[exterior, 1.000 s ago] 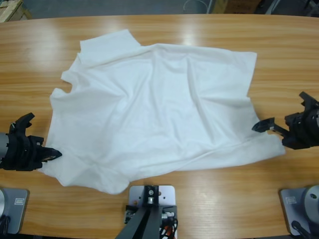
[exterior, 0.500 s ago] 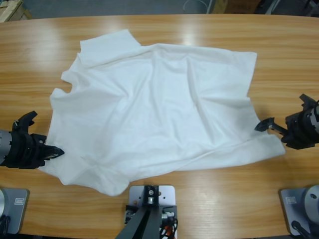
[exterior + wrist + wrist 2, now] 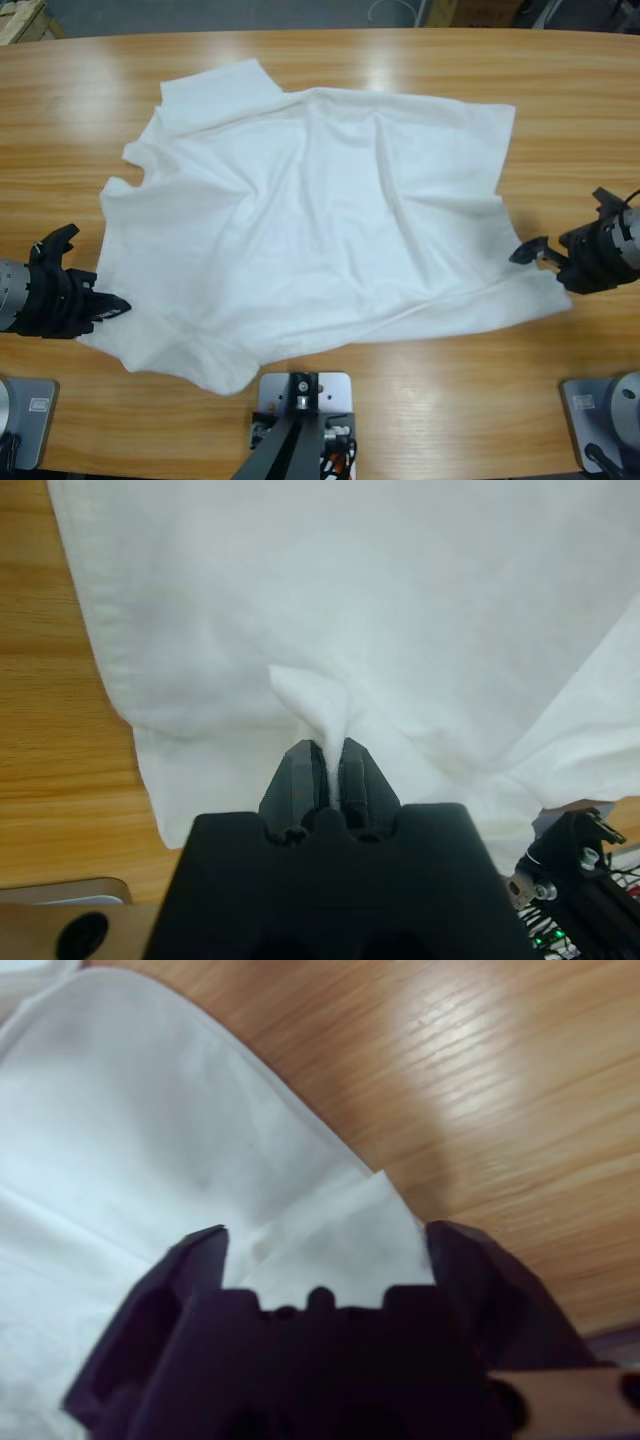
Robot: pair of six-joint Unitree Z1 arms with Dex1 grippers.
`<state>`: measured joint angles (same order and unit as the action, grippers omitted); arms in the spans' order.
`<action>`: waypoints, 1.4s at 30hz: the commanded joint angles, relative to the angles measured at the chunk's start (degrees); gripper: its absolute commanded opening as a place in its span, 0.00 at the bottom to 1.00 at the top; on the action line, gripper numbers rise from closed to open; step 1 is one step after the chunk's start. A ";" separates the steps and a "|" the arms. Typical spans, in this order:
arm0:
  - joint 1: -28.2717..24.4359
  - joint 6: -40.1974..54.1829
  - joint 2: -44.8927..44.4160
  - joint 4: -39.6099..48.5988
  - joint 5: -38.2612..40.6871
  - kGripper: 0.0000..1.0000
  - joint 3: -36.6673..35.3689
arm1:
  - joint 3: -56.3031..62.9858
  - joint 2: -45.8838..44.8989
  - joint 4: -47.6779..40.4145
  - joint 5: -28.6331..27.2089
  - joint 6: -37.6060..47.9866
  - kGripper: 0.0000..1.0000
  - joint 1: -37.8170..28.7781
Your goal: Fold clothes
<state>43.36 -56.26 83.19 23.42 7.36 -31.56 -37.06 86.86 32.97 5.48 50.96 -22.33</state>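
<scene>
White thin soft T-shirt (image 3: 310, 225) lies spread out and wrinkly on the long shiny wooden table (image 3: 330, 60), w/ light glare on the wood. A strip of grey floor shows past the far table edge, plus a bit of a wooden crate at one corner.

Left black gripper (image 3: 327, 765) is at the shirt's edge; its jaws are pressed tight together w/ a small peak of white cloth pinched between them. More shirt fills the space in front of the jaws, bare wood to one side.

Right black gripper (image 3: 325, 1245) has jaws spread wide; a folded corner of the shirt lies between them. Can't tell if the jaws touch the cloth. Bare wood lies just past that corner.
</scene>
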 commanded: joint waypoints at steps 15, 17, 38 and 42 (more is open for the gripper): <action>0.59 0.53 2.24 -0.66 -0.06 0.00 -0.30 | 1.33 1.41 -0.96 1.06 -1.19 0.00 0.45; 0.59 0.53 2.24 -0.66 -0.06 0.00 -0.34 | 1.66 0.83 -1.31 1.05 -1.30 0.00 0.45; -12.86 11.26 -0.43 3.65 -1.47 0.00 -8.50 | -2.84 -12.44 6.41 3.89 -9.23 0.00 11.75; -15.41 13.84 0.94 6.51 -1.14 0.00 -12.57 | -4.88 -11.74 7.01 4.86 -11.60 0.00 14.39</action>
<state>32.15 -46.48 83.02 25.75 5.02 -39.41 -39.82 75.50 38.75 8.51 42.34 -11.27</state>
